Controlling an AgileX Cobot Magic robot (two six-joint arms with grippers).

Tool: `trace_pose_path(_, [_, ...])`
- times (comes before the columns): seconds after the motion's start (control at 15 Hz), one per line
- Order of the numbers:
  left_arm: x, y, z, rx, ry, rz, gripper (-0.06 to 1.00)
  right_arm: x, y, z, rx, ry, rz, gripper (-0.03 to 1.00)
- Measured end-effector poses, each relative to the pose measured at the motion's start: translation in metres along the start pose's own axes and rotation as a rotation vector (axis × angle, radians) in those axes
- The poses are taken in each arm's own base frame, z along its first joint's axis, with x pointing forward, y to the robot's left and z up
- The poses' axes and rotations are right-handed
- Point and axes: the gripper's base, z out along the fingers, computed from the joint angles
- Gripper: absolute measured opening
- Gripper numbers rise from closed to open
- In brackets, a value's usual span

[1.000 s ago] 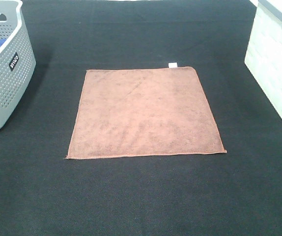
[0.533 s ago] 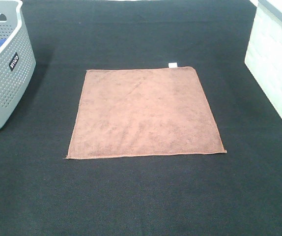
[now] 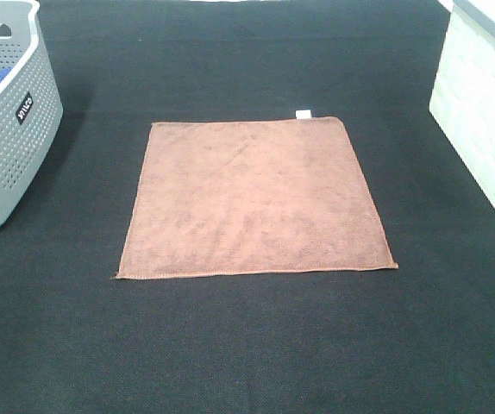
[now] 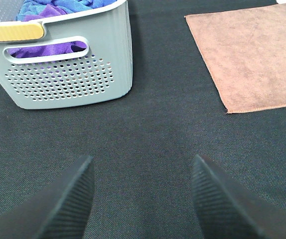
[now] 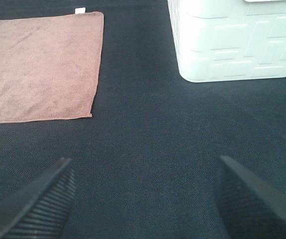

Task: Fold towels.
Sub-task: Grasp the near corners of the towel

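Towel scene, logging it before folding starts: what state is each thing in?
Towel: spread flat, unfolded, nothing touching it.
Grey basket: upright, holding blue and purple cloths.
White bin: upright, contents hidden.
Left hand: open, empty.
Right hand: open, empty.

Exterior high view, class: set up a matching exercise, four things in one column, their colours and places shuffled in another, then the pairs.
Things: 1 towel; 2 perforated basket; 3 bin; 4 tag.
Descriptions: A grey, left side; B small, white, on the towel's far edge; C reddish-brown, flat, central; D white, right side.
Pairs: 1-C, 2-A, 3-D, 4-B.
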Motion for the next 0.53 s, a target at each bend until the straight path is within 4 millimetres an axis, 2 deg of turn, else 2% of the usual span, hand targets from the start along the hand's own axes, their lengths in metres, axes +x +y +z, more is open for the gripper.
trace_pose_path(0.53, [0.0000, 0.0000, 0.0000, 0.000, 0.000, 0.000, 0.56, 0.0000, 0.0000, 0.0000, 0.000, 0.000, 0.000, 0.73])
